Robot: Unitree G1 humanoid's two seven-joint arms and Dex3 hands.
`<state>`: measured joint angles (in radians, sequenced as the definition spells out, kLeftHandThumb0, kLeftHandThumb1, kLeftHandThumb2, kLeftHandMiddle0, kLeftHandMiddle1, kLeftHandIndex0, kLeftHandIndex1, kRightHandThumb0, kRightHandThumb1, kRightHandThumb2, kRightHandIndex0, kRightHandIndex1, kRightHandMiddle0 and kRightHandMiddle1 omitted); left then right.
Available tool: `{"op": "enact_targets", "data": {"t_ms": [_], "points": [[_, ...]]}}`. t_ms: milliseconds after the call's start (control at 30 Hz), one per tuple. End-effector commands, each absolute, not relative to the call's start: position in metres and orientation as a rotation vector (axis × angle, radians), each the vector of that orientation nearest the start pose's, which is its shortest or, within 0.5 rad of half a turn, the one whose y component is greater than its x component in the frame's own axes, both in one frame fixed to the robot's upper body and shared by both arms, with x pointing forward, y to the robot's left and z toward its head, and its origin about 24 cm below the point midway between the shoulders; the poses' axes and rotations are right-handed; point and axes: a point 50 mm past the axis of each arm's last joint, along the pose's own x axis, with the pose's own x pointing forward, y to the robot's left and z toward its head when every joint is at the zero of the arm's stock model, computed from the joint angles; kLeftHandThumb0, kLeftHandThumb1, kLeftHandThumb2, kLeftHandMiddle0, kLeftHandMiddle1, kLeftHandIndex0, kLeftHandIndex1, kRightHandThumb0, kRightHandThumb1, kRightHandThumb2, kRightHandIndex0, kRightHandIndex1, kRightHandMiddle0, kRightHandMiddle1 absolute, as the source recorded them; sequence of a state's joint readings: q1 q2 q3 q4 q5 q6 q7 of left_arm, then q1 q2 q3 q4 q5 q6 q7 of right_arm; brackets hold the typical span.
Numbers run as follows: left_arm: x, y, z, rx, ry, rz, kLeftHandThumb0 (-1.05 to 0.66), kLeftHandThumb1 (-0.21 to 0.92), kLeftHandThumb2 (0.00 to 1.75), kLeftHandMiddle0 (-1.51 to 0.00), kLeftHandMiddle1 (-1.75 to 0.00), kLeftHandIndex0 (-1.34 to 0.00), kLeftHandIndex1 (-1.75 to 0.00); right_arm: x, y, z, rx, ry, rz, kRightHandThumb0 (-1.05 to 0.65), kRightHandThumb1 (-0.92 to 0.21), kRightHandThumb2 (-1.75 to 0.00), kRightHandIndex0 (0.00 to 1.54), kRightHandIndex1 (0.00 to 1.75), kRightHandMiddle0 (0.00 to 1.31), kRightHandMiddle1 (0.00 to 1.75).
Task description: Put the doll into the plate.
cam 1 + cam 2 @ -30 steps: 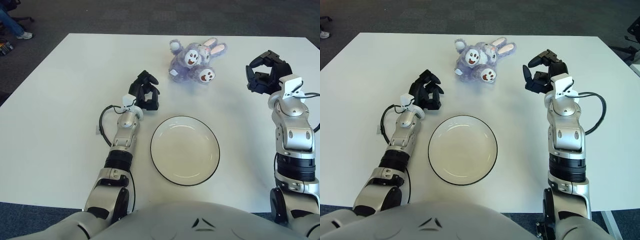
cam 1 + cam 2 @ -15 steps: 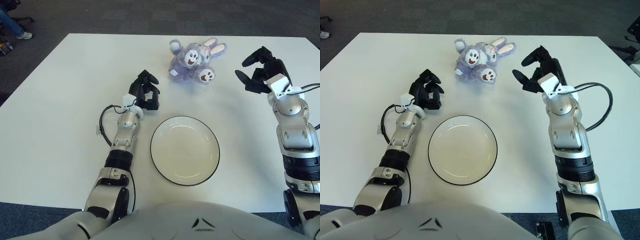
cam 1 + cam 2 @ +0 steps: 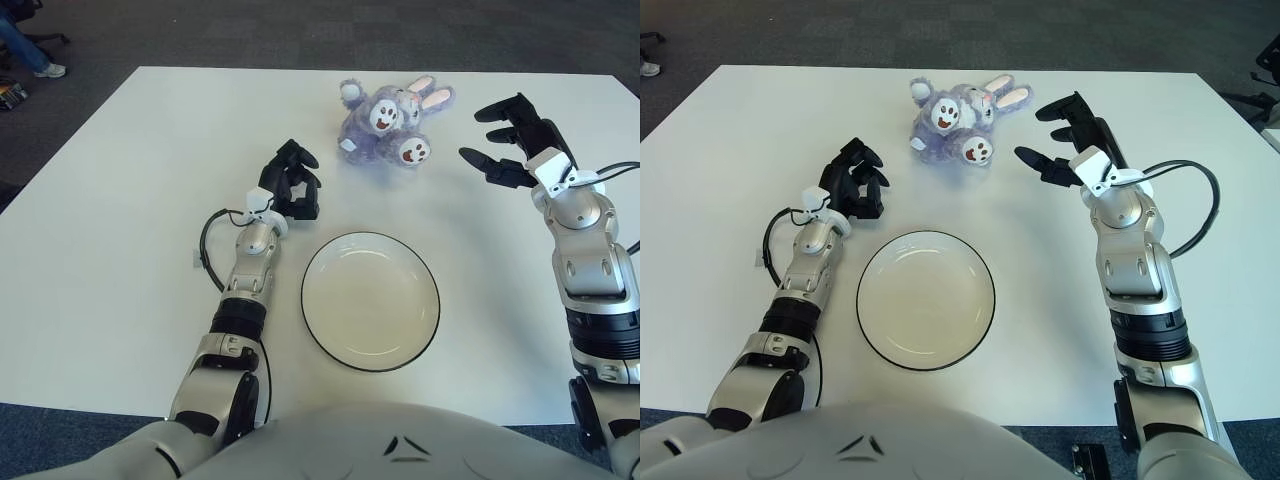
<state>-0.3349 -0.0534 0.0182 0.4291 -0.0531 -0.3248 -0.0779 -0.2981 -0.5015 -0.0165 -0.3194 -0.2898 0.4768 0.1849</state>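
Right hand (image 3: 513, 140): fingers spread, holding nothing, just right of the purple plush rabbit doll (image 3: 391, 122). Doll: lying on the white desk (image 3: 120, 200), far centre, beyond the empty white black-rimmed plate (image 3: 370, 300), apart from it. Left hand (image 3: 289, 187): fingers curled, empty, left of the plate's far edge.
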Motion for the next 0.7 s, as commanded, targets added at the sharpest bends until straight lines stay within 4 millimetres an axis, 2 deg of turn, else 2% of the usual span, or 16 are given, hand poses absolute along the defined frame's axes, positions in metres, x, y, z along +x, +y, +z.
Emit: {"op": "enact_targets", "data": {"t_ms": [0,233,500,667], "points": [[0.307,0.113,0.054,-0.11,-0.195,-0.15,-0.01,0.25,1.41,-0.55,-1.75,-0.54,-1.75,0.287,-0.208,0.181,-0.754,-0.126,-0.025,-0.88,-0.91,-0.32,0.0,0.46,0.0,0.87],[0.307,0.115,0.057,-0.086,-0.228,-0.136,-0.01,0.27,1.38,-0.53,-1.75,-0.52,-1.75,0.284,-0.206,0.182,-0.741,-0.113,-0.025,-0.87,-0.92,-0.31,0.0,0.47,0.0,0.87],[0.308,0.119,0.07,0.003,-0.364,-0.097,-0.01,0.31,1.33,-0.5,-1.75,-0.49,-1.75,0.284,-0.207,0.18,-0.732,-0.1,-0.03,-0.86,-0.92,-0.32,0.01,0.5,0.0,0.88],[0.312,0.12,0.082,0.079,-0.464,-0.072,-0.01,0.42,1.21,-0.43,-1.75,-0.41,-1.75,0.284,-0.207,0.177,-0.732,-0.093,-0.032,-0.84,-0.92,-0.34,0.02,0.51,0.0,0.85]]}}
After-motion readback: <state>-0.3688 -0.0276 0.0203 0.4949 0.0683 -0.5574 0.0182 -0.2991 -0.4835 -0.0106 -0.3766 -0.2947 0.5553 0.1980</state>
